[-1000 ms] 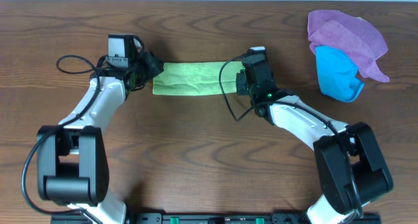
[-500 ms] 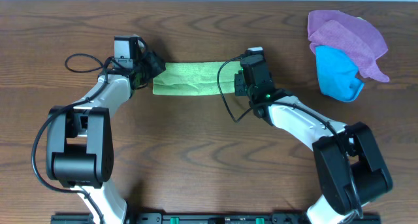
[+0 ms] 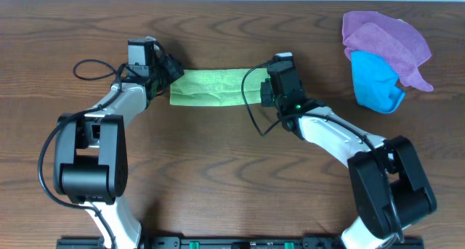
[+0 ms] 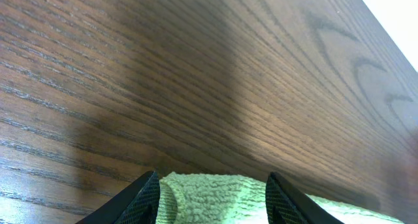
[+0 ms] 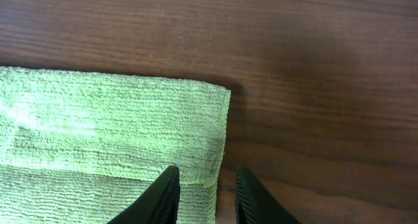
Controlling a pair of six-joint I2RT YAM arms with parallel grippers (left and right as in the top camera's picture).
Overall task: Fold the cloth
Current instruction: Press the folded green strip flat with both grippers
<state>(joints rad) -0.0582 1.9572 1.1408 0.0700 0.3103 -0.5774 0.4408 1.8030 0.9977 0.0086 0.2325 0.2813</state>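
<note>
Since a second ago, left arm swings: elbow and shoulder link shift right, left gripper nudges up toward cloth's left end. Right arm and cloth unmoved. We see cloth flat on table, long folded strip between both arms. Left fingers spread, straddling strip's left edge, not pinching. Right gripper narrowly parted over right corner, wood showing in gap. We judge both lining up for next fold; grasp not yet made.
</note>
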